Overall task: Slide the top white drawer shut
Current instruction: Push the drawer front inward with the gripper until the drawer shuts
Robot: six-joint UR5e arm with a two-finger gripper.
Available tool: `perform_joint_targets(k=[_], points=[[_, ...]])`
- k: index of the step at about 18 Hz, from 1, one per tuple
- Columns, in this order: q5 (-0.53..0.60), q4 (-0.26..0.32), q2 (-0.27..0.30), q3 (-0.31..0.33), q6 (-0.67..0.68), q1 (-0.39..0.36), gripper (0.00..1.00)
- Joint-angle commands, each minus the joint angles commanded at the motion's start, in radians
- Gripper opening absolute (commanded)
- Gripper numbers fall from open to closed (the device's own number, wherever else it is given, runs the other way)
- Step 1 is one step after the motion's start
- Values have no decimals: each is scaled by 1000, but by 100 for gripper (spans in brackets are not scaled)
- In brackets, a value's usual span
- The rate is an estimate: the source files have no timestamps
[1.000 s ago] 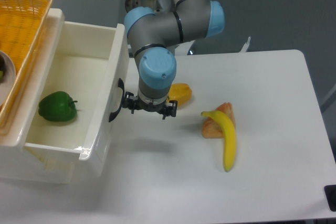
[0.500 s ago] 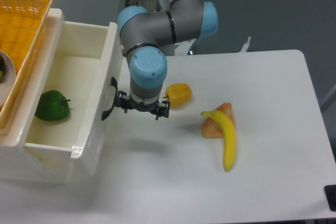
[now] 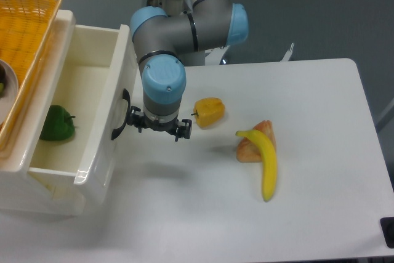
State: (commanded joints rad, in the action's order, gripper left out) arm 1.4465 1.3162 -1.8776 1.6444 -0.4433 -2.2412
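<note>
The drawer (image 3: 92, 84) is standing partly open at the left of the counter (image 3: 308, 201), a green pepper (image 3: 57, 124) lying inside. The gripper (image 3: 157, 129) is hanging just beside its black handle (image 3: 119, 115); the jaws are spread.

cream-white top white drawer (image 3: 92, 146), black handle (image 3: 119, 115), yellow banana (image 3: 265, 161)

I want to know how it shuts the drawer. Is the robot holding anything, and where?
Nothing is held. The gripper only presses against the front panel of the top white drawer, beside its black handle. The jaws are open.
</note>
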Motion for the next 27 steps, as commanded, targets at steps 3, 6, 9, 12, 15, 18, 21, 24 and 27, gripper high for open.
perform_joint_targets(k=[3,6,9,12,15,18,21,24,27], points=[[0,0,-3,-2,3,9,100],[0,0,-3,0,5,17,100],[2,0,0,0,6,44,100],[2,2,-2,0,11,55,100],[6,2,2,2,11,60,100],[8,3,2,3,11,60,100],[9,2,2,3,11,69,100],[9,2,0,3,11,72,100],[6,2,2,3,11,77,100]])
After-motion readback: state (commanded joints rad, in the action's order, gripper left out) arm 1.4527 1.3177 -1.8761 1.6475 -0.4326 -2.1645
